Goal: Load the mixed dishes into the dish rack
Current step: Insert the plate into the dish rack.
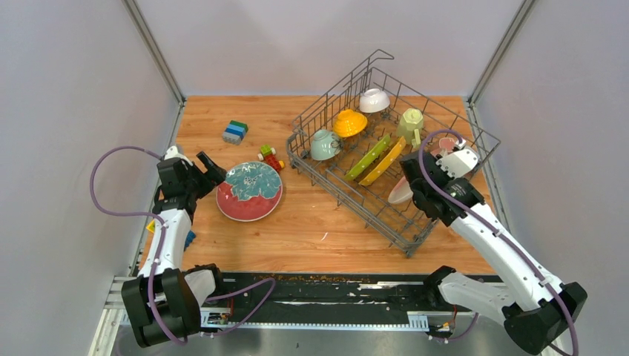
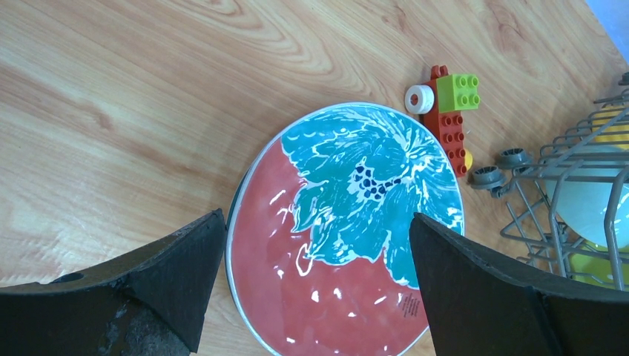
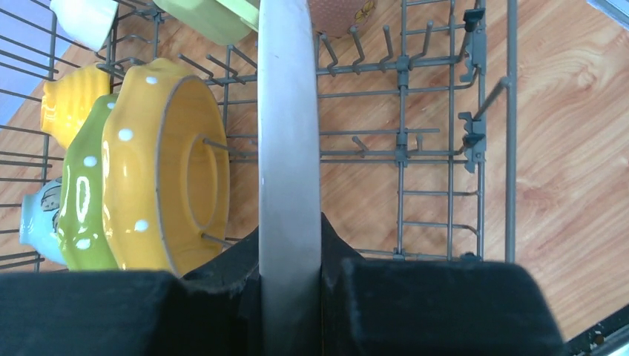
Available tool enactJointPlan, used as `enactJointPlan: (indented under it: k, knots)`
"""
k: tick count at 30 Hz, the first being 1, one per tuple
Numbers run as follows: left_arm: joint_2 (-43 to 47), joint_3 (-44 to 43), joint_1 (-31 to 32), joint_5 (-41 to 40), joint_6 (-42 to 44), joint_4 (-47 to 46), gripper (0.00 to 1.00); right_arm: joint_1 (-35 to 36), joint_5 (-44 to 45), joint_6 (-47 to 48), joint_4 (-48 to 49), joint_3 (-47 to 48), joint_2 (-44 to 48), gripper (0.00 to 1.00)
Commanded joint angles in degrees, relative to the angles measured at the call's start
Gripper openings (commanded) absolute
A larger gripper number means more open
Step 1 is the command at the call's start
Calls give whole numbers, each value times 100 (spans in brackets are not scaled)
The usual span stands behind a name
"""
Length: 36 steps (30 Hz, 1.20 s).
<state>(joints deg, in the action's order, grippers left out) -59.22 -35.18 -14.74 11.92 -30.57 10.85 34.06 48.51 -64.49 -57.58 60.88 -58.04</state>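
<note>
One large grey wire dish rack [image 1: 460, 119]. Four ceramic plates — one coral-and-teal glazed plate [image 1: 249, 191], one lime-green white-dotted plate [image 1: 367, 158], one yellow white-dotted plate [image 1: 384, 162], one pale grey plate [image 3: 289, 111]. Two bowls: a white bowl [image 1: 374, 99], a ribbed yellow bowl [image 1: 349, 122]. Three mugs — a teal mug [image 1: 324, 144], a pale-green mug [image 1: 411, 122], a pink dotted mug [image 3: 341, 13]. Two plain clusters of toy blocks: a blue-green-grey stack [image 1: 235, 131], a red-green-white cluster [image 1: 271, 157].

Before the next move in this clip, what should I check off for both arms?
1. Right gripper shut on grey plate: ok.
2. Grey plate upright, edge-on over dish rack: ok.
3. Slot directly under it free: cannot tell, the plate hides it.
4. Left gripper open, jaws pointed towards pink-and-teal plate: ok.
5. Toy blocks clear of that gripper: ok.
</note>
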Motion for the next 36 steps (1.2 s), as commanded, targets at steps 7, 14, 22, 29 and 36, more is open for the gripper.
enactJointPlan:
  k: [7, 14, 22, 29, 36]
  knots:
    - [-4, 49, 11, 44, -21, -244, 100, -643, -637, 1317, 1766, 24, -379, 0]
    - [-16, 30, 5, -33, 42, -188, 100, -847, -657, 1598, 1798, 387, -40, 0]
    - [-80, 54, 5, 9, -61, -313, 100, -861, -910, 1717, 1705, 936, 6, 0]
    - [-72, 58, 6, -34, -25, -286, 100, -859, -1126, 1432, 1662, 957, -234, 0]
    - [-85, 55, -2, -53, -12, -292, 100, -827, -1160, 1146, 1617, 851, -662, 0]
